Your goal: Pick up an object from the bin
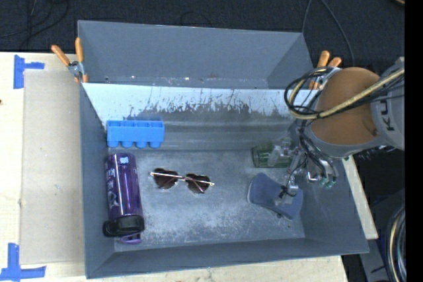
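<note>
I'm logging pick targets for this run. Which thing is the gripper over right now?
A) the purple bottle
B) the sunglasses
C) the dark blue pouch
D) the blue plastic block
C: the gripper sits right over the dark blue pouch at the view's right, while the sunglasses, purple bottle and blue plastic block lie apart from it toward the left.

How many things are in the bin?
5: a blue block at the back left, a purple bottle along the left, sunglasses in the middle, a greenish thing at the right, a dark blue thing under the claw. The arm may hide more.
</note>
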`<state>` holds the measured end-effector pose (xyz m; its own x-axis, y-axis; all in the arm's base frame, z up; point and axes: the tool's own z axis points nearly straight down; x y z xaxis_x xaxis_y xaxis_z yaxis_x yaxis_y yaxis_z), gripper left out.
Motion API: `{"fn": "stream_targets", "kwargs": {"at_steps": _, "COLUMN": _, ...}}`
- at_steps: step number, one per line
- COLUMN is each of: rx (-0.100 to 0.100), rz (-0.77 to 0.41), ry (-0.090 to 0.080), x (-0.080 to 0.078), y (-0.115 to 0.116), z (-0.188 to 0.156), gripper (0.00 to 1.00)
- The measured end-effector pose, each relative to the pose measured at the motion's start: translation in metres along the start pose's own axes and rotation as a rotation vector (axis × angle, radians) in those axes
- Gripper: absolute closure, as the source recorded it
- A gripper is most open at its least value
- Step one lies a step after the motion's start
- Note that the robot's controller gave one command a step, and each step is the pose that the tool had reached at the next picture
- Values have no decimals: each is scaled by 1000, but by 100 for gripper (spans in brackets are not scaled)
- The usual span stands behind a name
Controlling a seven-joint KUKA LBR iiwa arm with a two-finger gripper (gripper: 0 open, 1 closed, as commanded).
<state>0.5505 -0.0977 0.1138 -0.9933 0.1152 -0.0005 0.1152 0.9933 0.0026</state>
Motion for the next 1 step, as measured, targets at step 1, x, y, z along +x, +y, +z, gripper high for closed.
{"fn": "stream_targets", "kwargs": {"at_steps": 1, "rx": 1, "rz": 44, "ry": 8, "x": 2, "y": -4, "z": 34, "gripper": 0}}
